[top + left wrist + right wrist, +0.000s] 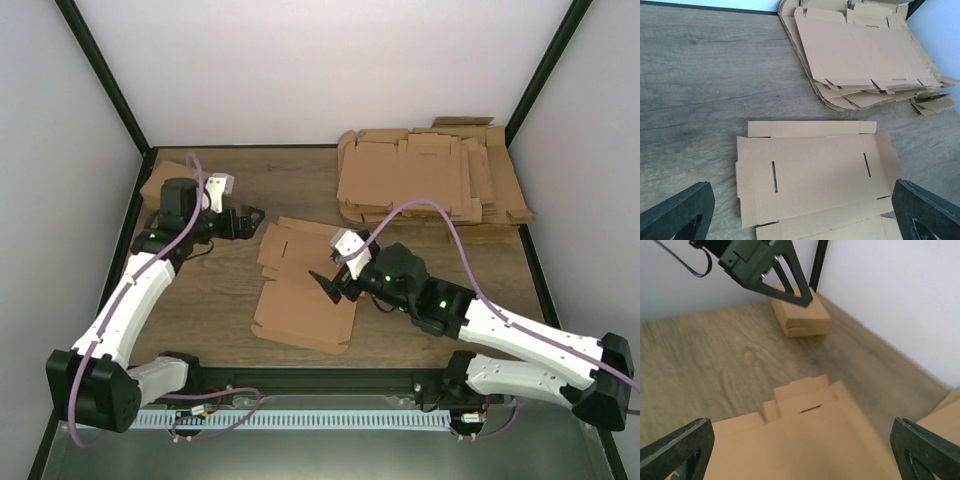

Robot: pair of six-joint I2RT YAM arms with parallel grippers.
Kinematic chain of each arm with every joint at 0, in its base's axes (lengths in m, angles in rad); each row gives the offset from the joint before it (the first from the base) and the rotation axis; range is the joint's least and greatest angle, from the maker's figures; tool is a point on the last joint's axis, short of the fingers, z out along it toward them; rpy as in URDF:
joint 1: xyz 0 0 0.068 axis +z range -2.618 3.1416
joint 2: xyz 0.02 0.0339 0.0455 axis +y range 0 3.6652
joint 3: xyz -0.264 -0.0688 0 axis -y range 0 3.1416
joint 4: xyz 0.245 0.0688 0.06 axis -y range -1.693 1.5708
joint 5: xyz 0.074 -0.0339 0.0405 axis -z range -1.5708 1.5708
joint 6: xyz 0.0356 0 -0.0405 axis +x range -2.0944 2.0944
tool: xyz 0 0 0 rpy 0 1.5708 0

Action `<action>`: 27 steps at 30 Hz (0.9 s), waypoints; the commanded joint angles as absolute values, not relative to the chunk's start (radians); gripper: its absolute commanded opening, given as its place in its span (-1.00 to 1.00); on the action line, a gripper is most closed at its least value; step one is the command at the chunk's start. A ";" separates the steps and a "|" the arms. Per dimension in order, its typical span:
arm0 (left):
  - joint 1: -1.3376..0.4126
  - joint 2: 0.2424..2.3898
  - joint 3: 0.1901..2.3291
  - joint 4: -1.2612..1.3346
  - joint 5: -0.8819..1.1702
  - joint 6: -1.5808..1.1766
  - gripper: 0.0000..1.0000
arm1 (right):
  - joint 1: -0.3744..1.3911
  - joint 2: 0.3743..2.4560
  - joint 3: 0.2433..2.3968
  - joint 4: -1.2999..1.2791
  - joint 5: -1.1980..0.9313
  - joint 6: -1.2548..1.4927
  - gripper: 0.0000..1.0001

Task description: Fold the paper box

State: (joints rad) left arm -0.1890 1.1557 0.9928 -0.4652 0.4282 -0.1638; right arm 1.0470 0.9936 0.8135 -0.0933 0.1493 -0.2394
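Note:
The paper box [300, 285] is a flat brown die-cut sheet lying unfolded on the table's middle, with two slots and its flaps spread out. It also shows in the left wrist view [815, 170] and the right wrist view [810, 440]. My left gripper [256, 216] is open and empty, hovering just left of the sheet's far end; its fingers [680, 215] straddle the sheet's width in the left wrist view. My right gripper [335, 280] is open and empty, high over the sheet's right edge, its fingers [927, 452] spread wide above the sheet.
A thick pile of flat cardboard blanks [430, 180] lies at the back right, also in the left wrist view [865, 55]. A folded brown box [165, 185] sits at the back left corner, also in the right wrist view [800, 315]. Black frame posts and white walls surround the table.

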 commanded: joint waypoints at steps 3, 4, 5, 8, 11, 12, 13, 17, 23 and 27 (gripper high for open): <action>-0.241 1.156 0.967 -0.399 0.430 -0.036 1.00 | 1.052 0.928 0.752 -0.324 0.200 0.561 1.00; -0.257 1.162 0.963 -0.395 0.429 -0.004 1.00 | 1.052 0.926 0.743 -0.345 0.160 0.585 1.00; -0.276 1.170 0.965 -0.394 0.404 0.036 1.00 | 1.053 0.925 0.733 -0.362 0.122 0.612 1.00; -0.321 1.205 0.978 -0.401 0.323 0.126 1.00 | 1.052 0.925 0.690 -0.403 0.057 0.721 1.00; -0.353 1.279 1.012 -0.436 0.342 0.255 1.00 | 1.051 0.925 0.629 -0.433 0.020 0.843 0.99; -0.364 1.312 1.032 -0.459 0.356 0.299 1.00 | 1.050 0.924 0.609 -0.438 0.012 0.877 0.99; -0.368 1.362 1.049 -0.475 0.341 0.314 1.00 | 1.047 0.922 0.593 -0.440 0.003 0.902 0.99; -0.369 1.535 1.185 -0.525 0.264 0.253 1.00 | 0.947 0.919 0.537 -0.444 -0.038 0.972 0.88; -0.368 1.613 1.221 -0.409 0.156 0.032 1.00 | 0.730 0.931 0.404 -0.280 -0.320 0.996 0.44; -0.354 1.617 1.213 -0.382 0.006 -0.156 1.00 | 0.728 0.990 0.392 -0.251 -0.385 1.014 0.37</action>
